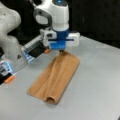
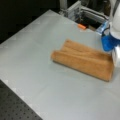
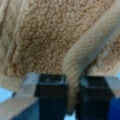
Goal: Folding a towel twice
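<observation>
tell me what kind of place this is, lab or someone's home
Probably a robotics lab bench, not a home: a bare grey table with a perforated black board at its edge, aluminium framing behind, and only the towel, pinched in the gripper.

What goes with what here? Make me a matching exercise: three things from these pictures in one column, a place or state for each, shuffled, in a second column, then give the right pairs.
Things:
1. towel
2. gripper
3. table

Places or states:
A. grey and flat, bearing the cloth
B. orange-tan, lying as a long folded strip with a rolled end
C. shut on a raised fold of cloth, at one end of the strip

Right pairs: 1-B, 2-C, 3-A.

The wrist view shows the cloth ridge pinched between the two dark fingers; in a front view the gripper stands at the towel's top end.
</observation>
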Robot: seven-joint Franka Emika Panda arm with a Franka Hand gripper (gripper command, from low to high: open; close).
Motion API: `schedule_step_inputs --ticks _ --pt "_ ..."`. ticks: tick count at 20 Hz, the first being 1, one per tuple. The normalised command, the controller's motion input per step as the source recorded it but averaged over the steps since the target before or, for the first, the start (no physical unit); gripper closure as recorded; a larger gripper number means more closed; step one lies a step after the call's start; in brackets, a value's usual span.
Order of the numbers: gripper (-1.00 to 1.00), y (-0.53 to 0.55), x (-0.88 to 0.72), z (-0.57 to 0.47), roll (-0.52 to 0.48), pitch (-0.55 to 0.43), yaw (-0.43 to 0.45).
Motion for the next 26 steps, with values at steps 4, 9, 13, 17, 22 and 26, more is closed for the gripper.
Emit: schedule_step_inputs --ticks 4,9,13,17,22,26 --pt "1.00 0.03 -0.41 -0.11 0.110 -0.046 -0.169" --pt "1.00 0.04 -0.42 -0.09 0.097 -0.045 -0.168" --pt "1.00 0.08 -0.42 -0.11 0.125 -0.087 -0.155" --pt "1.00 0.11 -0.39 -0.19 0.148 -0.153 -0.152" --pt "1.00 0.10 -0.34 -0.27 0.157 -0.224 -0.138" --pt "-1.00 0.04 -0.31 -0.24 0.140 -0.185 -0.073"
